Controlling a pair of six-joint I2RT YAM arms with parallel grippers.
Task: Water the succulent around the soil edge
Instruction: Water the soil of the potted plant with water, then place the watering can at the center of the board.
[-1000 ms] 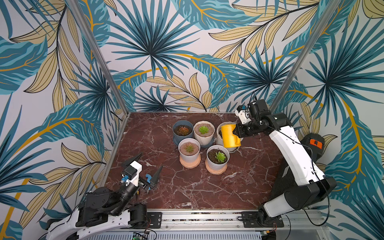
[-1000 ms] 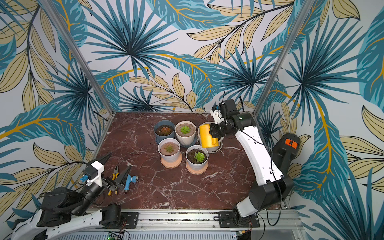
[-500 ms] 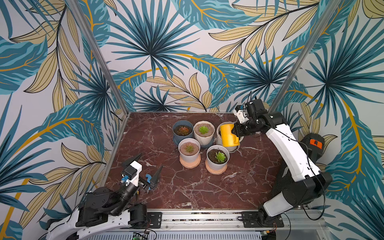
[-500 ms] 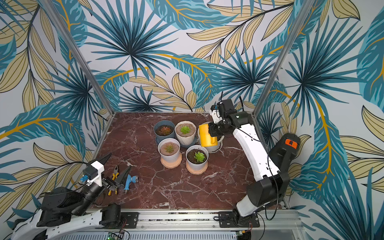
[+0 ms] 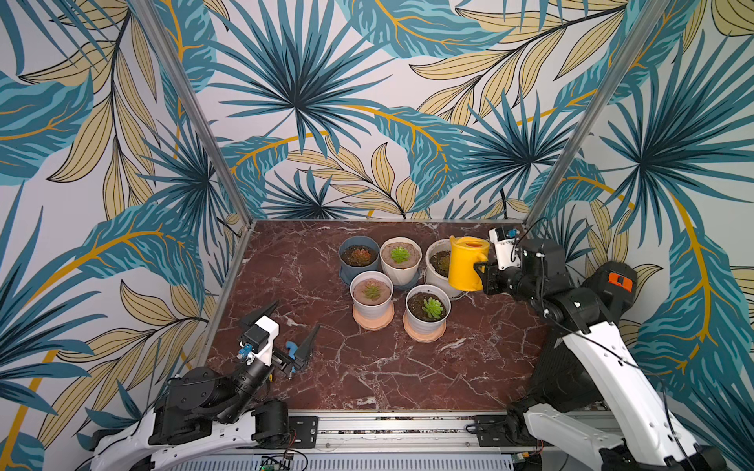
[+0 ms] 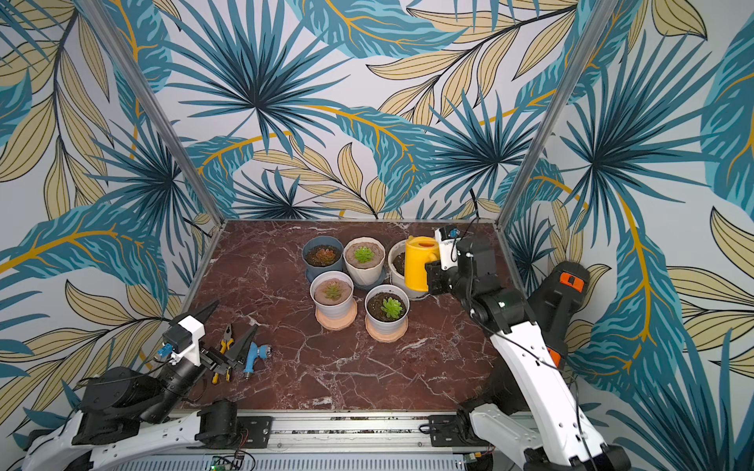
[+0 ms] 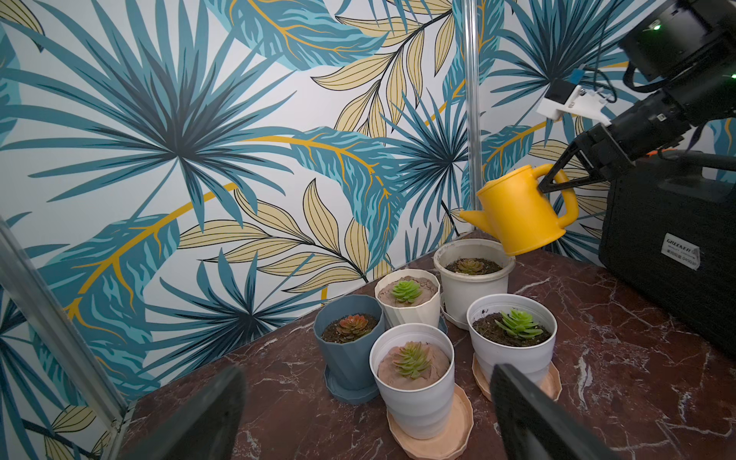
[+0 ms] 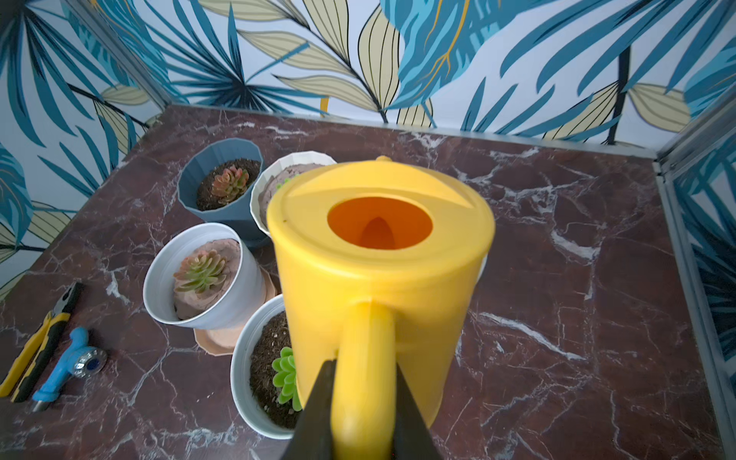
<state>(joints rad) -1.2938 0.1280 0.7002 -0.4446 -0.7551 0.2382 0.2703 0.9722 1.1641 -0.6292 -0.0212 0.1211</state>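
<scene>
My right gripper (image 8: pixel 364 366) is shut on the handle of a yellow watering can (image 5: pixel 467 265) (image 6: pixel 420 263). The can hangs in the air, slightly tipped, over the right rim of the back right white pot (image 7: pixel 472 286). Its spout (image 7: pixel 470 217) points over the brownish succulent (image 7: pixel 470 266) in that pot. No water shows. The can hides most of this pot in the right wrist view. My left gripper (image 5: pixel 285 326) (image 7: pixel 366 370) rests open and empty at the front left, facing the pots.
Several other potted succulents stand close by: a blue pot (image 5: pixel 359 255), a cream pot (image 5: pixel 400 255), and two white pots on saucers (image 5: pixel 371 291) (image 5: pixel 428 308). Pliers (image 6: pixel 226 338) and a blue nozzle (image 6: pixel 255 354) lie by my left gripper. A black case (image 7: pixel 673 239) stands at the right.
My right arm has drawn back and lower, and the watering can has shifted a little to the right and sits more upright. The left arm has not moved.
</scene>
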